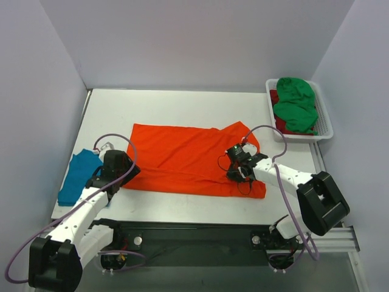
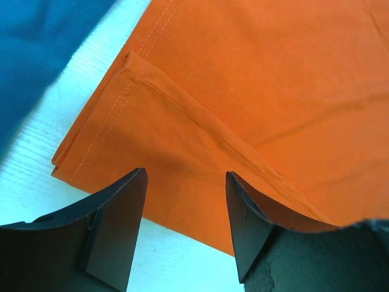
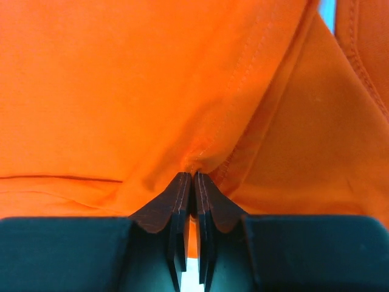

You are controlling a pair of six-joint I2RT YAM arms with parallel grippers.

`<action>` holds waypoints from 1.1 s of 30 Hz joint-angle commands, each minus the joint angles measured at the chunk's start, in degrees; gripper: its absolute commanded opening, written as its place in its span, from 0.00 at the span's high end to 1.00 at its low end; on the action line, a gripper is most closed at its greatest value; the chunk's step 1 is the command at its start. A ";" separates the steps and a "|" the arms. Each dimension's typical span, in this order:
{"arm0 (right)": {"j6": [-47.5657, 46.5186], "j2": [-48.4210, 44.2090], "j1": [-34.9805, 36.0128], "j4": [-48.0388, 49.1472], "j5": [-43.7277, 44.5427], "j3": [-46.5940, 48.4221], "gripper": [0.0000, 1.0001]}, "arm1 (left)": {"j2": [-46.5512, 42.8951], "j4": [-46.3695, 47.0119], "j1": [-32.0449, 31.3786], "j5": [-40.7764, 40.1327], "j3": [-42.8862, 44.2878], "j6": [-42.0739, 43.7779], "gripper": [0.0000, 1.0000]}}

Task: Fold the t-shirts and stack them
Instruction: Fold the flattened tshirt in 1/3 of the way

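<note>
The orange t-shirt (image 1: 188, 158) lies spread flat in the middle of the table. My right gripper (image 1: 238, 159) is over its right part, shut on a pinch of orange cloth (image 3: 196, 159). My left gripper (image 1: 124, 172) is open at the shirt's near left corner; its fingers (image 2: 115, 225) straddle the folded hem (image 2: 146, 152) without gripping it. A folded teal blue t-shirt (image 1: 78, 175) lies at the table's left edge, beside the left gripper. A green t-shirt (image 1: 295, 104) and a dark red one (image 1: 275, 98) sit in the basket.
The white slatted basket (image 1: 327, 125) stands at the back right corner. Grey walls close the table on the left, back and right. A black rail (image 1: 194, 234) with the arm bases runs along the near edge.
</note>
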 commanded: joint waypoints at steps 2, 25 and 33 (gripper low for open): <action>-1.44 2.13 0.34 -1.08 1.01 6.00 0.93 | 0.53 3.06 -0.42 0.20 2.75 0.92 0.35; -15.42 21.65 1.92 -7.32 -2.07 30.44 0.59 | 12.74 4.56 -0.86 -3.40 7.23 -0.66 0.36; -15.52 9.29 1.14 -8.29 2.68 23.24 0.39 | 19.86 -0.88 -0.78 -11.48 13.91 -3.38 0.39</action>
